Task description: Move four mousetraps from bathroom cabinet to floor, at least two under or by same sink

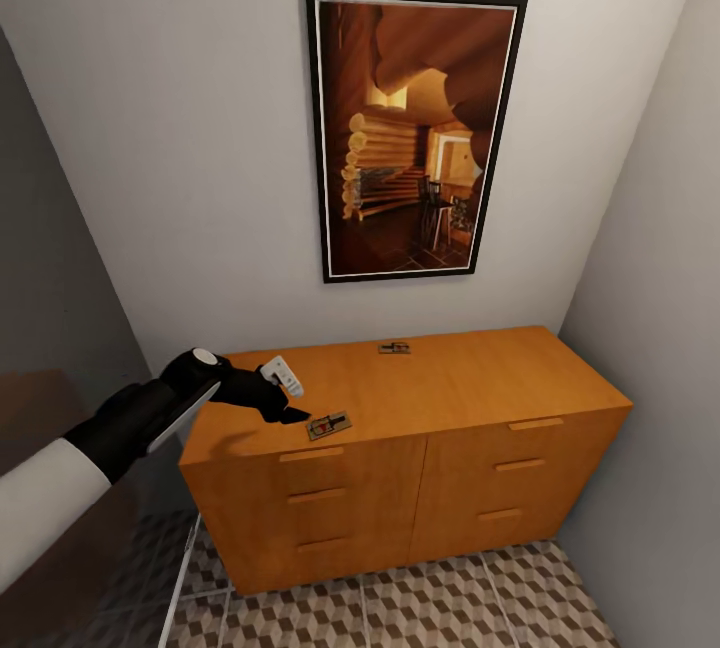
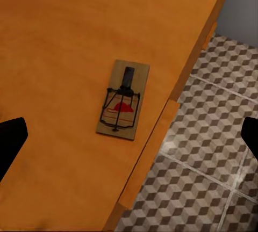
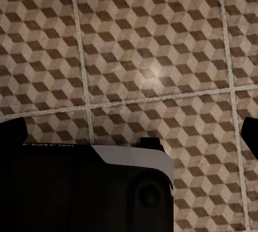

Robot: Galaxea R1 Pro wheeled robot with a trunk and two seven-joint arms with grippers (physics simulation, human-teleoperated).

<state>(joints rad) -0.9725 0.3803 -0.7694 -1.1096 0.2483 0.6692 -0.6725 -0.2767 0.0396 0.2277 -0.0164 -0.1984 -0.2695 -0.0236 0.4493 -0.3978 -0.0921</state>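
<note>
On top of the cabinet [image 1: 440, 383]: two mousetraps lie flat on the orange-brown wood.
Near mousetrap [image 1: 328, 425]: sits close to the front edge, above the upper left drawer handle; the left wrist view shows it [image 2: 123, 100] with its wire and red spot facing up.
Far mousetrap [image 1: 394, 348]: lies near the back edge, close to the wall, well apart from the near one.
Left gripper [image 1: 290, 406]: hovers over the cabinet top just beside the near mousetrap, not touching it. Jaws are spread wide, with a fingertip [image 2: 11, 140] at each side of the left wrist view and nothing between them.
Right gripper [image 3: 131, 135]: points down at the tiled floor [image 3: 150, 60]. Jaws are spread and hold nothing.
Floor [image 1: 420, 608]: the cube-pattern tiles in front of the cabinet carry no mousetrap in these views.
Progress: early, by judgement. Two traps are accounted for, both not yet lifted; the other two cannot be placed from these views.
Remaining: grasp the near mousetrap, carry it to the floor by the sink, repeat for the rest.
</note>
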